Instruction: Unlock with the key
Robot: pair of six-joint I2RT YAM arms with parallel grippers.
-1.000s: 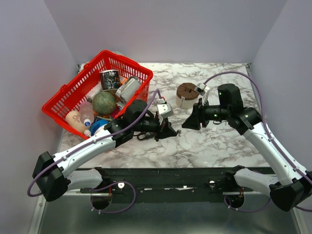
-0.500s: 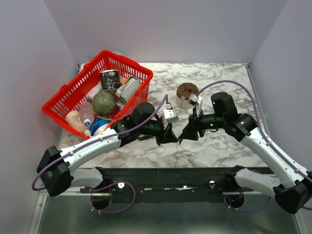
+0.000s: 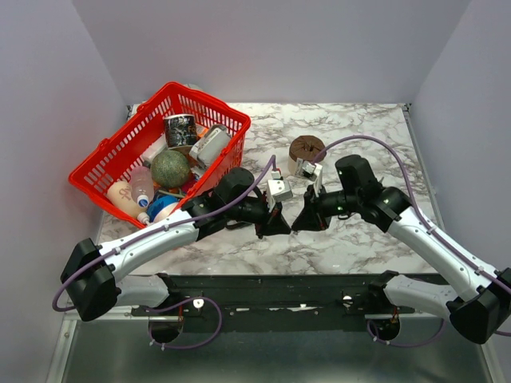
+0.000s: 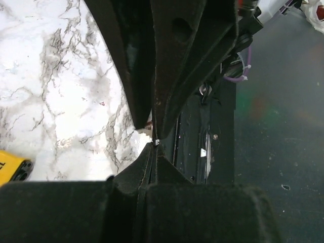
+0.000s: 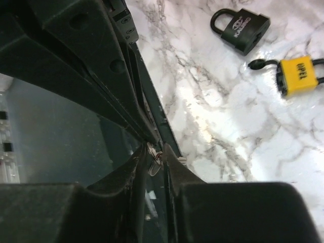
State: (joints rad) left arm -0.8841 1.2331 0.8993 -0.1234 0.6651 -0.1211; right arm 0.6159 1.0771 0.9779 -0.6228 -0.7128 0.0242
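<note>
Though my left claw (image 4: 153, 147) and right claw (image 5: 152, 150) meet, both squeezed closed, their hold is unclear; lettering on the yellow-bodied padlock (image 5: 298, 76) blurs.

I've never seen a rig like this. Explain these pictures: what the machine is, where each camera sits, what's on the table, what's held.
Two robot arms are bolted at the near edge of a marble table. One picture looks down from above; the other two come from cameras on the wrists, so the dark shapes filling them are fingers. The left gripper and right gripper meet tip to tip. The left's fingers look closed on a tiny bright thing, probably the key; whether the right grips it too is unclear. On the table lie a black padlock, a yellow padlock, a brown round object and a full red basket.
</note>
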